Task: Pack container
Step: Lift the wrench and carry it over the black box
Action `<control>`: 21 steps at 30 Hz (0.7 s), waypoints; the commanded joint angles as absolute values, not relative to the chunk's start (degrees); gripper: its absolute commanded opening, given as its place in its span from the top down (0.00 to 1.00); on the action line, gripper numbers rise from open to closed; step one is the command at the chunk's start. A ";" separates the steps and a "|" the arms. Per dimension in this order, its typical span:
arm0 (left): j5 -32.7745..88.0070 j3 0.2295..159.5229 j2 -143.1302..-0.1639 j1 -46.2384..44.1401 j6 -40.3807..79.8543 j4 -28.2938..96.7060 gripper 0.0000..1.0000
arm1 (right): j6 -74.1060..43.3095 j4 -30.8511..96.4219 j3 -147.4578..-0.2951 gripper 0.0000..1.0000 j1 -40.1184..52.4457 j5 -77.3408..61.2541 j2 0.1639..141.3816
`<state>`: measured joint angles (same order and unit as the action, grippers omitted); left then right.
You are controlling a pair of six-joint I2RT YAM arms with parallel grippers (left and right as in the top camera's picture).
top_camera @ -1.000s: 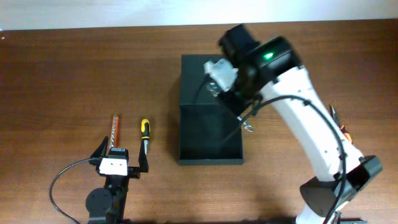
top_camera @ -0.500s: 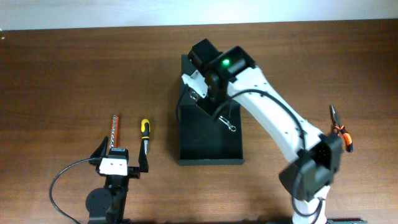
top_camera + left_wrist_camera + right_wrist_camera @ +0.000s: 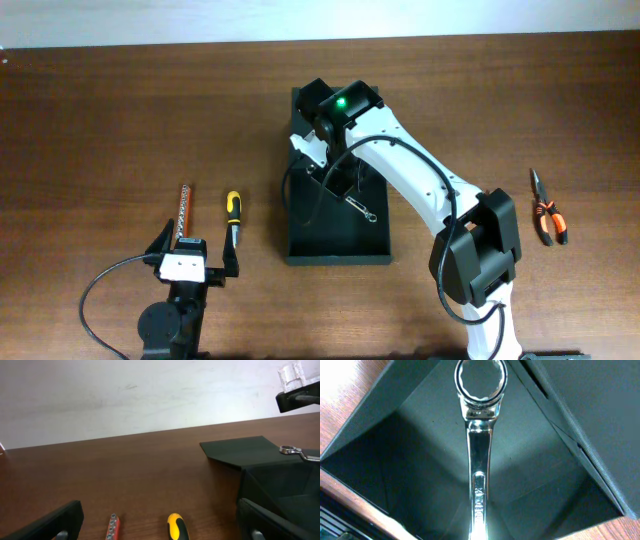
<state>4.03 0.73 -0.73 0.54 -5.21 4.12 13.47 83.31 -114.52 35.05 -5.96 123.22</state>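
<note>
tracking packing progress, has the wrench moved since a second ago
Yes. The wrench, held by the right gripper, moved left: its ring end was past the container's right wall and now lies within the walls in the overhead view.

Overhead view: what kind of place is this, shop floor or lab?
Probably a lab bench: bare wooden table, two small robot arms, and a screwdriver, pliers and wrench staged round a black box.

Container (image 3: 335, 235) at table (image 3: 100, 120) ctr, flap lid (image 3: 240, 450) on far side. Wrench (image 3: 358, 206) over its opening. Screwdriver (image 3: 232, 215) L of container, bit holder (image 3: 183, 210) just L of that. Pliers (image 3: 548, 218) far R.
</note>
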 commanded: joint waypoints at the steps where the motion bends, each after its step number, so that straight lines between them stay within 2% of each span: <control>1: 3.62 0.49 -0.34 0.91 -6.33 4.36 0.01 | 13.08 82.67 -114.52 0.96 35.31 -7.09 123.17; 21: 3.62 0.49 -0.34 0.91 -6.35 4.36 0.01 | 14.59 79.42 -106.06 0.96 35.35 -7.64 123.17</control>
